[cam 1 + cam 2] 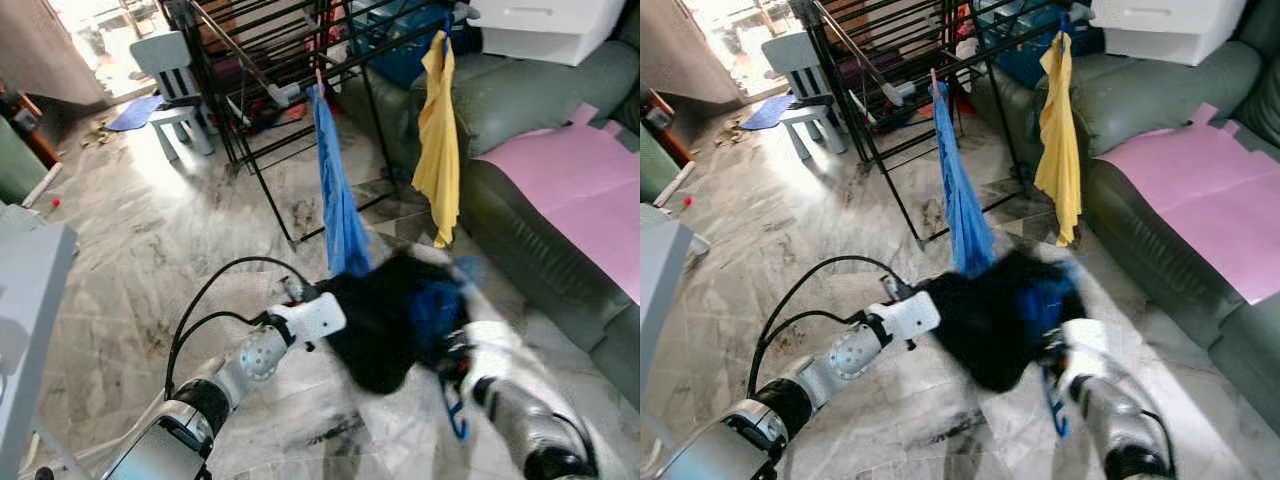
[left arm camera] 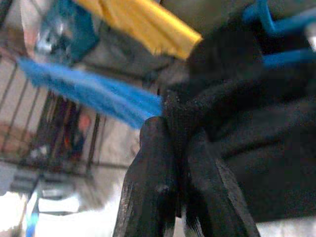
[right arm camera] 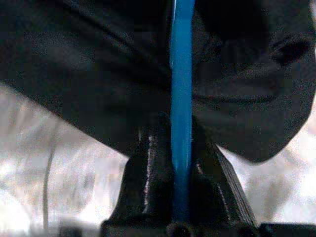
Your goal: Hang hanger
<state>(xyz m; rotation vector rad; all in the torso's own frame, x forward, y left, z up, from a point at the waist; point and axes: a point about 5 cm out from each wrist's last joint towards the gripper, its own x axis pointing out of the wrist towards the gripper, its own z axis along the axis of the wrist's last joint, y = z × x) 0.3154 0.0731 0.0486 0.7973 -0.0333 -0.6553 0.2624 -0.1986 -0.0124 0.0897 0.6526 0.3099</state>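
Note:
A black garment [image 1: 385,320] hangs on a blue hanger [image 1: 455,415] between my two arms, low over the marble floor. My left gripper [image 2: 180,148] is shut on an edge of the black garment [image 2: 247,148]. My right gripper [image 3: 180,133] is shut on the blue hanger [image 3: 181,74], whose bar runs straight between the fingers. Beyond stands a black drying rack [image 1: 270,70] with a blue cloth [image 1: 338,200] and a yellow cloth [image 1: 438,140] hanging from its rails. The right arm is blurred in the eye views.
A green sofa [image 1: 540,240] with a pink sheet [image 1: 590,190] stands on the right, a white box [image 1: 550,25] on its back. A small pale chair [image 1: 175,85] stands at the far left. A grey cabinet edge [image 1: 25,330] is near left.

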